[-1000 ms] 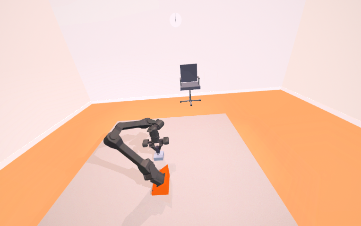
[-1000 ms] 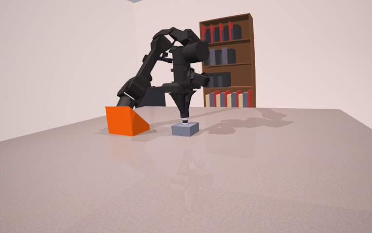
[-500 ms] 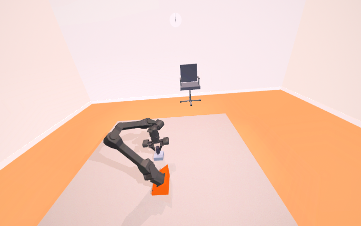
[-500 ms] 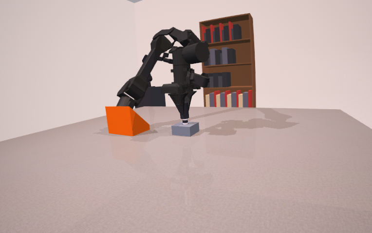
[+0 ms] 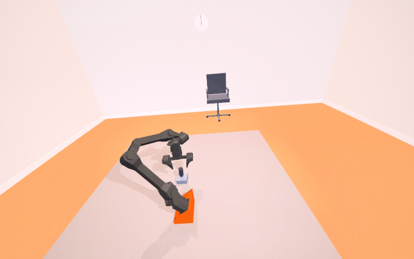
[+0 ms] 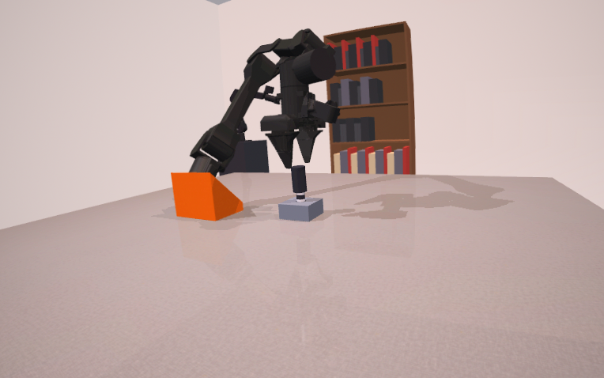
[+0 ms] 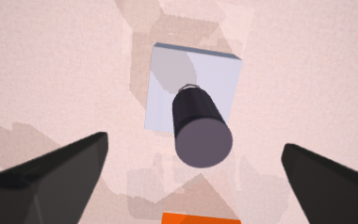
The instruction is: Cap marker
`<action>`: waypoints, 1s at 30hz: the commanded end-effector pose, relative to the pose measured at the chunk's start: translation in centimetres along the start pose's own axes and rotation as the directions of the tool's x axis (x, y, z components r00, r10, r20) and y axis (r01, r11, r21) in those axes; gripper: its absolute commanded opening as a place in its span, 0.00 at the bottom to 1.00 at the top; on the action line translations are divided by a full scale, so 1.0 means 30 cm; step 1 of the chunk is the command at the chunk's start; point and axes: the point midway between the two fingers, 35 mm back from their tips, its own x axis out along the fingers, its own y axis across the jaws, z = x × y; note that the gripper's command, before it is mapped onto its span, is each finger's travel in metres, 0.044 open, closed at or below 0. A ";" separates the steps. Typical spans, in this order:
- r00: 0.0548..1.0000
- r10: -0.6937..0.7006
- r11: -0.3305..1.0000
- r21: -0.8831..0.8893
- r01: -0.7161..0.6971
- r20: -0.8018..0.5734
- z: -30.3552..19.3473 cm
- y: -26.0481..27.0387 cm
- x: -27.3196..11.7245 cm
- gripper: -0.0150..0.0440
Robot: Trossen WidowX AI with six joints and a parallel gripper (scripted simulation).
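Dark grey cap (image 6: 299, 176) sits on the marker (image 6: 300, 198), directly below the gripper (image 6: 295, 161) and clear of its fingertips, with only a thin pale band of marker showing above the holder block (image 6: 300, 209) on the worktop (image 6: 401, 267). The gripper is spread wide, holding nothing, one finger (image 7: 56, 174) to each side of the cap in the wrist view. By my read the pressing is finished and this is the retreat step: next comes a straight lift up and away without brushing the cap. Its long axis stands vertical, closed end pointing up at the gripper.
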 end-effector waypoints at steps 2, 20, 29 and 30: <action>1.000 -0.008 1.000 -0.003 0.008 0.012 -0.004 -0.003 -0.125 1.00; 1.000 -0.006 0.997 0.077 0.004 0.015 -0.004 -0.013 -0.094 0.33; 1.000 -0.006 0.997 0.077 0.004 0.015 -0.004 -0.013 -0.094 0.25; 1.000 -0.006 0.997 0.077 0.004 0.015 -0.004 -0.013 -0.094 0.25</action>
